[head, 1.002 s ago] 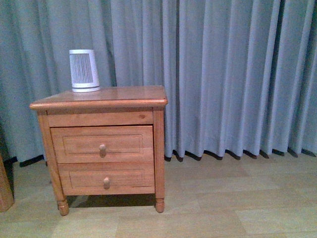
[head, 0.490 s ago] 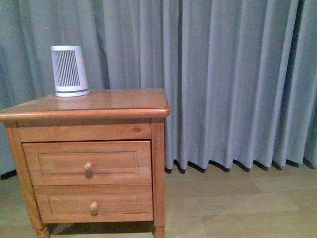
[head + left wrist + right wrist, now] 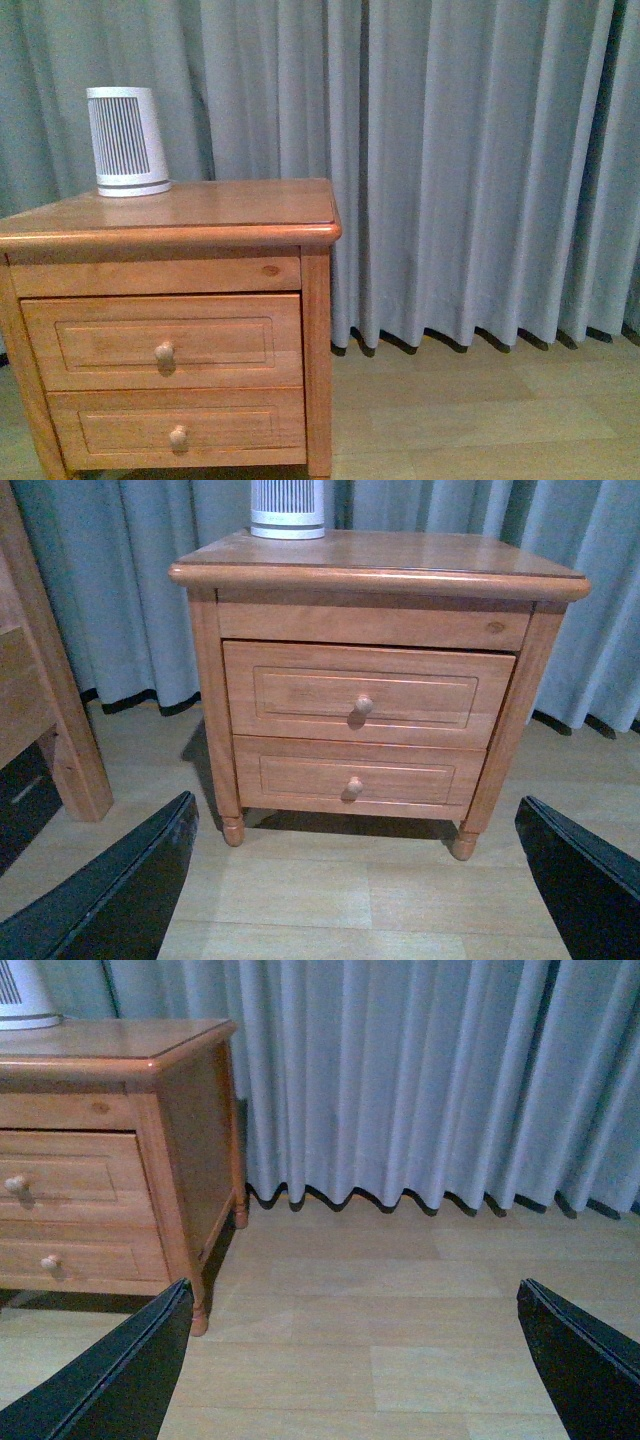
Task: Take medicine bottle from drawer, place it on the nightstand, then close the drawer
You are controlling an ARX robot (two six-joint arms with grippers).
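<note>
1. Orange-brown wood fills the lower left of the front view: a small nightstand (image 3: 230, 205) with a rounded-edge top. Its upper recessed-panel drawer (image 3: 165, 340) looks shut, with a round wooden knob (image 3: 164, 352) at the panel's middle.
2. No view shows the tiny white medicine bottle. I judge it lies inside that shut drawer.
3. The left hand (image 3: 355, 802) is spread wide and empty, facing the nightstand's front from well apart. The right hand (image 3: 355, 1285) is equally wide and empty, looking at pale wooden floor (image 3: 400, 1340) and grey-blue pleated curtain (image 3: 420, 1080) beside the cabinet.
4. The step in hand is likely the approach to open the drawer.
5. The left hand is the better aligned. It should centre on the upper knob, not the shallower lower drawer (image 3: 355, 778), close around it, then pull straight and level so the drawer does not bind.
6. A large white ribbed cylinder (image 3: 125, 140) stands at the upper left on the tabletop. The bare wood beside it suits the bottle.
</note>
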